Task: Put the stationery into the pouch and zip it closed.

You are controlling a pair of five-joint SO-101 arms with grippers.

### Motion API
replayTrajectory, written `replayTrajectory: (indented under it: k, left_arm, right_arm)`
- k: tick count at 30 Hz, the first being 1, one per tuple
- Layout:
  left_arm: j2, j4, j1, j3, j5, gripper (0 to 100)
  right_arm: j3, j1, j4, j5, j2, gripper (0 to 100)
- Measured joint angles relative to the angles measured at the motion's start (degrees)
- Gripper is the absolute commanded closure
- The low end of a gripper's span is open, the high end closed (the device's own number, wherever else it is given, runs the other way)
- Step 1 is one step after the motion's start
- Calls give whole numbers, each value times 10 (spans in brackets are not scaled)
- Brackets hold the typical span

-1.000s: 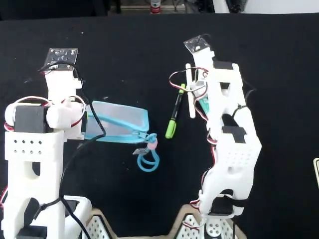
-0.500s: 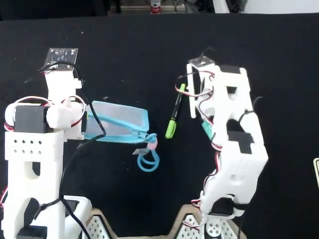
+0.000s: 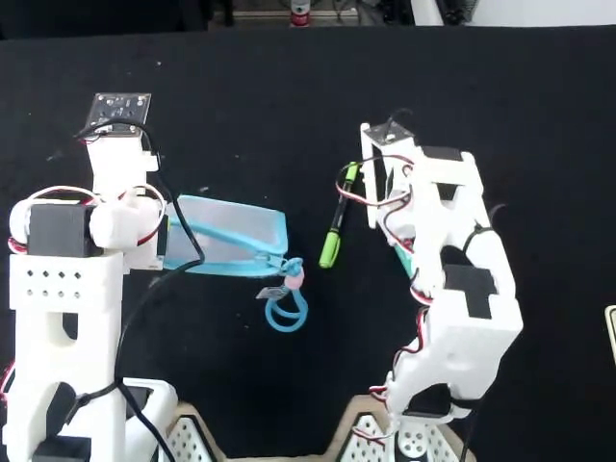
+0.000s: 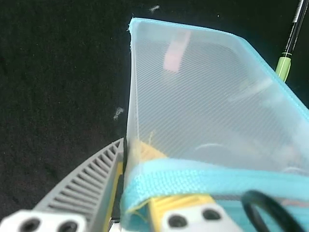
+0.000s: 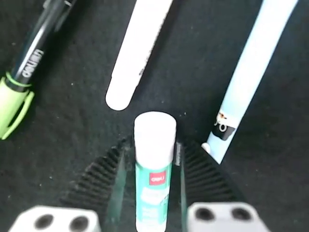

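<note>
A black cloth [image 3: 539, 115] covers the table across nearly the whole high view, with a few pale lint specks [image 4: 118, 113] on it. Beyond its far edge runs a narrow strip of room: a small red-and-white container [image 3: 300, 13] near the middle, dark clutter beside it, and a white surface [image 3: 539, 12] toward the right. A pale object [image 3: 612, 332] pokes in at the right edge.

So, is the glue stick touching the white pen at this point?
Apart. The right wrist view shows a strip of bare black table between the glue stick cap and the rounded end of the white pen.
</note>
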Motion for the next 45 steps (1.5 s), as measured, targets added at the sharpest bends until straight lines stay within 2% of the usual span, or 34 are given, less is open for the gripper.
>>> replayTrajectory:
  k: [3,10,19,22,25,31,35,38,45]
  left_arm:
    - [0,0,0,0,0,970]
    - [0,0,0,0,0,970]
    - [0,0,0,0,0,970]
    - [0,0,0,0,0,970]
    - [0,0,0,0,0,970]
    - [0,0,0,0,0,970]
    - [0,0,0,0,0,970]
    - [0,0,0,0,0,970]
    - [0,0,0,1,0,970]
  right_arm:
    - [0,0,-1,0,0,990]
    - [1,1,8,-1,-31,988]
    - [65,-25,137,-1,-301,988]
    - [92,-60,165,-3,-426,987]
    - [113,-106,171,-36,-556,987]
    - [119,-252,168,-127,-774,987]
    - [145,-372,111,-166,-879,987]
    - [196,-436,33,-185,-927,987]
    - [358,-497,-197,-189,-1015,987]
